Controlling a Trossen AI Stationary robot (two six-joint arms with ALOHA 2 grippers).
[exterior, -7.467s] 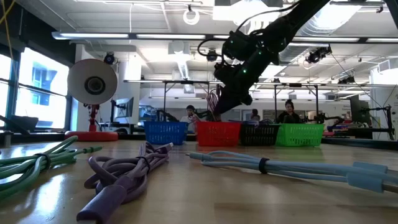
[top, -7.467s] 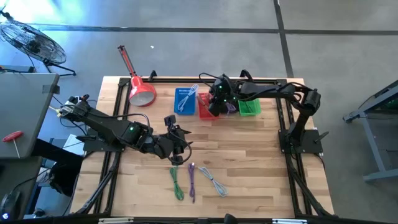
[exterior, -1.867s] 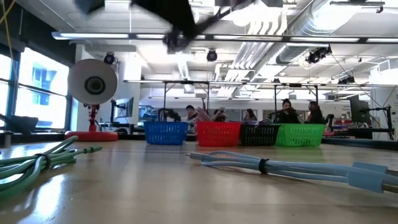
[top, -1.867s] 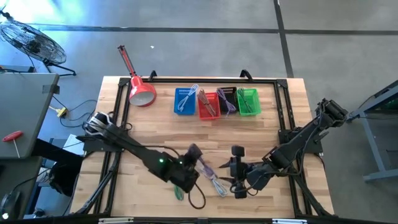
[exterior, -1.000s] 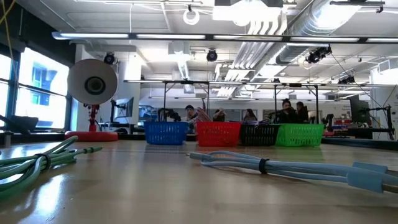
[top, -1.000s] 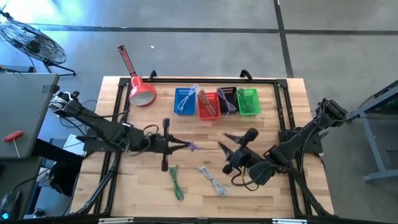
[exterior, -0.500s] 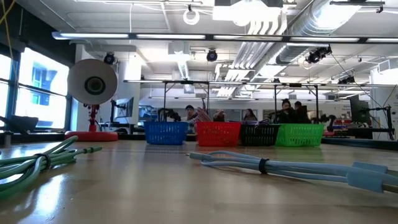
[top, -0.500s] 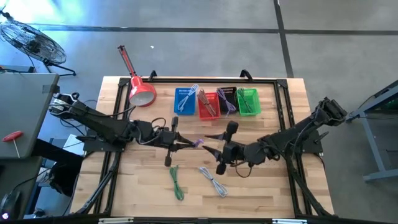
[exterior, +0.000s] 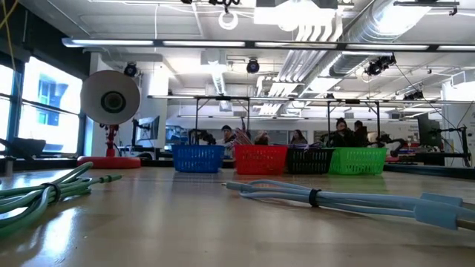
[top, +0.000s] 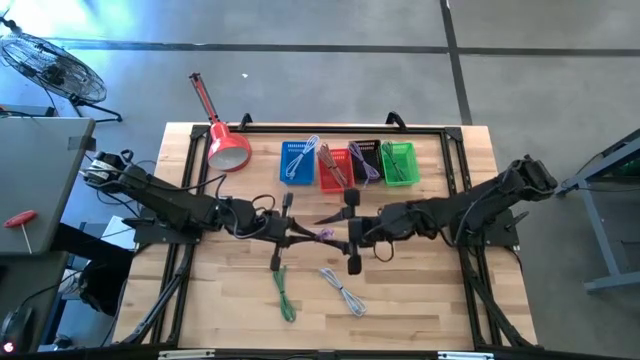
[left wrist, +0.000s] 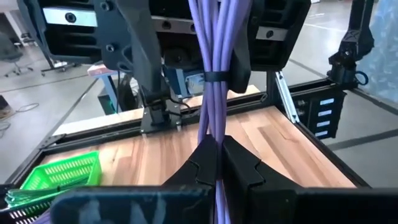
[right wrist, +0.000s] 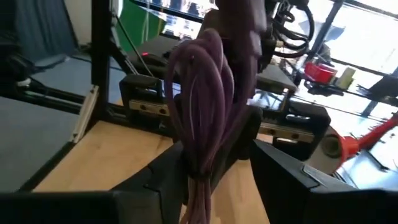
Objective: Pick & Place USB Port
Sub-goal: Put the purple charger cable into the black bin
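A purple cable bundle (top: 324, 234), tied with a band, is held in the air over the middle of the table between my two grippers. My left gripper (top: 312, 236) comes from the table's left and is shut on it; the left wrist view shows this gripper (left wrist: 216, 155) and the cable (left wrist: 214, 62). My right gripper (top: 336, 230) comes from the right and is open. Its fingers (right wrist: 165, 171) stand on either side of the cable's looped end (right wrist: 199, 93). My left gripper pinches the cable bundle near one end (left wrist: 213, 134) between its two fingers. It comes level from the table's left. The bundle stands upright across the fingertips, clear of the table. My right gripper: I cannot tell whether its open fingers touch the bundle.
A green cable (top: 284, 293) and a pale blue cable (top: 342, 290) lie on the table near the front. Blue (top: 297, 162), red (top: 333, 170), black (top: 365, 162) and green (top: 400, 162) baskets stand in a row at the back. A red lamp (top: 228, 148) lies at the back left.
My left gripper has picked the purple cable up off the table. My right gripper has come toward the near edge and the left, turning until its open fingers stand around the cable's free end.
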